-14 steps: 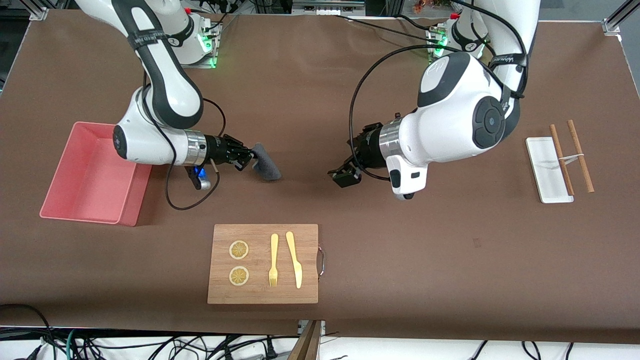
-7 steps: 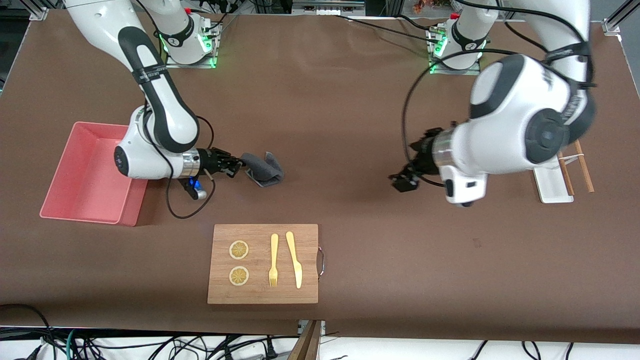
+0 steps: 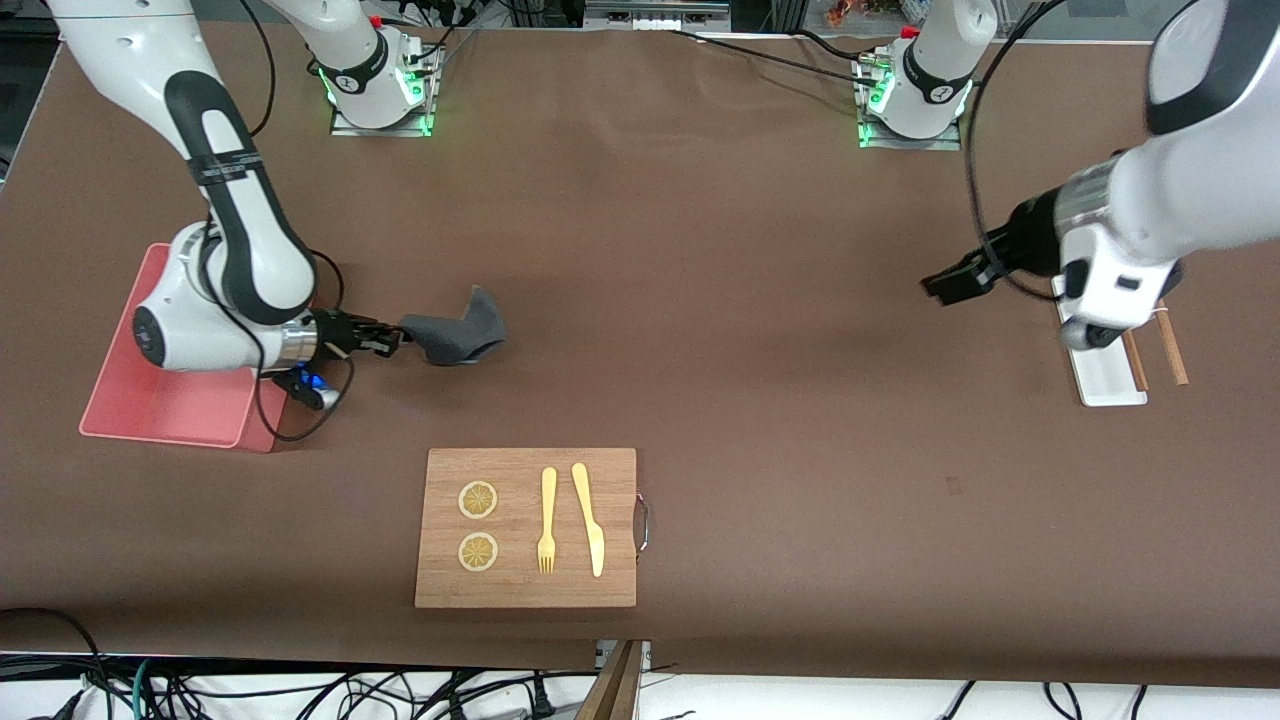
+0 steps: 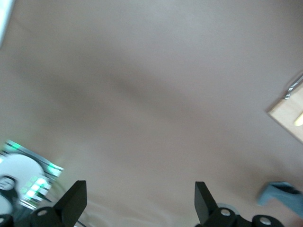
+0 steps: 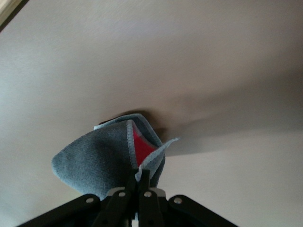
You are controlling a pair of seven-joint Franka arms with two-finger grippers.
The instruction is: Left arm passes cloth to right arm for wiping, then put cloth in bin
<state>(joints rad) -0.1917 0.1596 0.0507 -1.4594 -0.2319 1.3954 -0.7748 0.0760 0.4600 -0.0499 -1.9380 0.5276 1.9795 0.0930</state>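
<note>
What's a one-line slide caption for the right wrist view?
Right gripper shut on the grey cloth, red patch showing, against the brown table.

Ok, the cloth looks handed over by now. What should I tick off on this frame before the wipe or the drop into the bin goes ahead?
1. right gripper shut on the cloth: ok; the right wrist view shows the fingers pinching its edge.
2. left gripper open and holding nothing: ok; it hangs over bare table beside the white tray.
3. Cloth touching the table for wiping: cannot tell.
4. bin within the right arm's reach: ok; the arm's wrist is over it.
5. Bin interior free: cannot tell; the arm covers most of it.
6. wooden board away from the cloth: ok; nearer the front camera.
</note>
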